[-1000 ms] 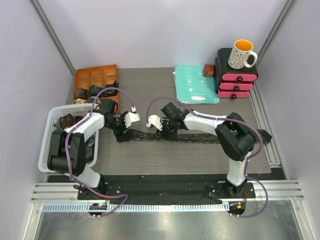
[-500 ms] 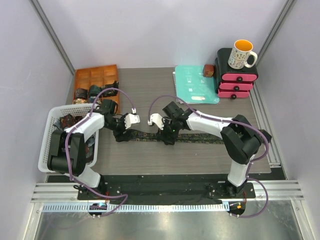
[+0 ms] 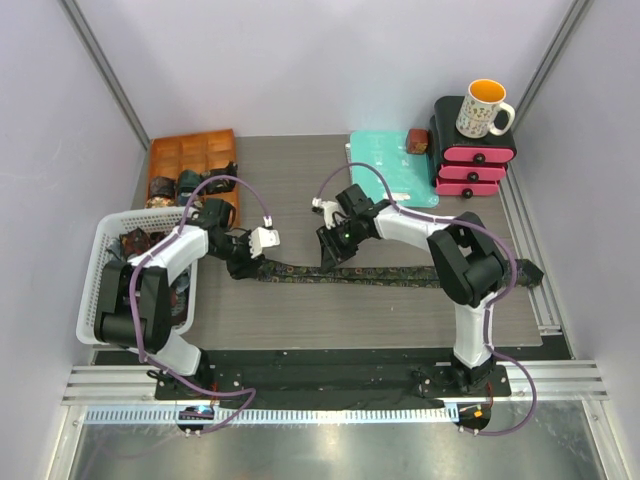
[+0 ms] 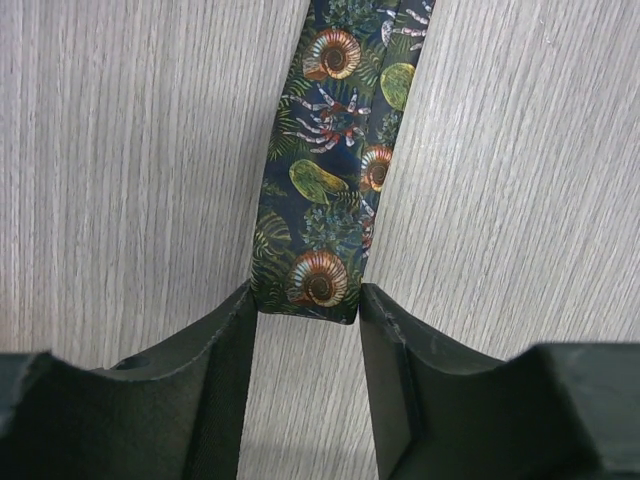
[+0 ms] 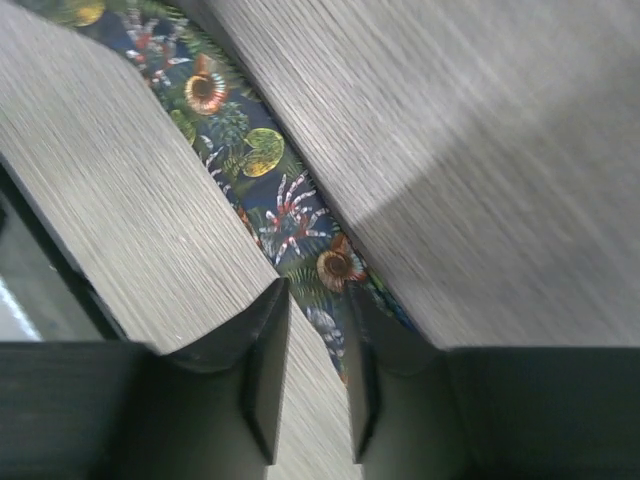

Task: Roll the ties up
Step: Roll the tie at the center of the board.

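Note:
A long dark tie (image 3: 390, 275) with a shell and leaf print lies flat across the table from left to right. Its narrow left end (image 4: 305, 285) sits between the fingertips of my left gripper (image 4: 306, 297), which flank its two edges; the fabric stays flat and the jaws stand apart. In the top view my left gripper (image 3: 240, 263) is low at that end. My right gripper (image 3: 330, 252) is down over the tie about a third of the way along. Its jaws (image 5: 316, 300) stand narrowly open, and the tie (image 5: 290, 215) runs slantwise under the right finger (image 5: 365, 330).
A white basket (image 3: 100, 290) at the left holds more ties. An orange compartment tray (image 3: 190, 150) behind it holds rolled ties (image 3: 190, 185). A teal folder (image 3: 390, 170) lies at the back, with pink drawers (image 3: 475, 165) and a mug (image 3: 483, 108) to its right.
My right wrist has turned and shifted slightly toward the back; its jaws widened, then narrowed. My left jaws have narrowed around the tie's end. The tie now lies straighter.

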{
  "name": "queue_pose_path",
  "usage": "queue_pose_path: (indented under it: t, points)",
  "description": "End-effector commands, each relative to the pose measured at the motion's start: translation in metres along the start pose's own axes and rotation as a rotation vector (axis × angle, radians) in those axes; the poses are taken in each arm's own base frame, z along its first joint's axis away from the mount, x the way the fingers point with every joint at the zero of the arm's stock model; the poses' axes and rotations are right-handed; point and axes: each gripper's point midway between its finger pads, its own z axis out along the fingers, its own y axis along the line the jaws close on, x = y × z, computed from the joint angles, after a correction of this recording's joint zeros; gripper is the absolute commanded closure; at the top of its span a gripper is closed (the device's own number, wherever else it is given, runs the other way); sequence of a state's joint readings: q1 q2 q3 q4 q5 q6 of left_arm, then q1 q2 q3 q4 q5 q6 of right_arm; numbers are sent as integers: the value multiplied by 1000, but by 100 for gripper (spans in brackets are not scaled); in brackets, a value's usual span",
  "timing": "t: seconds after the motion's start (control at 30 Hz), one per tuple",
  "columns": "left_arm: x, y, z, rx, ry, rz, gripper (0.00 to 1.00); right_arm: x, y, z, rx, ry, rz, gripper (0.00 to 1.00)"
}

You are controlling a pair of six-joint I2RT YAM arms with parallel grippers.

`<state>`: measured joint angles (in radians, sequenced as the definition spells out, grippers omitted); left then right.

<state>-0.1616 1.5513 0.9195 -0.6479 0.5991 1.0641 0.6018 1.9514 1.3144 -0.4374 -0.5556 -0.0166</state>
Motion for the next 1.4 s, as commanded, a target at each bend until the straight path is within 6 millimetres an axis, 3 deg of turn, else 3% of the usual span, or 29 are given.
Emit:
queue_pose_path:
  t: [0.0,0.23,0.5,0.63,0.83,1.07,1.2,1.37]
  points:
    - [-15,0,-8,-8,-49,50,55,-1,18,11,-65,-6,140,69]
    - [-24,-1,-3,17,-47,69,62,21,4,25,-28,47,135,74]
    - [-41,-5,2,37,-58,105,66,17,-1,24,-5,35,102,78]
    - [-59,-17,14,75,-59,117,66,16,2,24,-26,33,105,77]
    - [-63,-21,40,80,6,140,69,-3,22,18,-110,-27,149,76]
    - [-61,-17,53,87,45,106,70,-44,52,4,-244,-181,299,68]
    - [-58,-14,57,77,58,73,71,-45,54,13,-286,-186,454,66]
    - [-58,-13,58,70,58,47,71,-47,56,26,-316,-207,502,61]
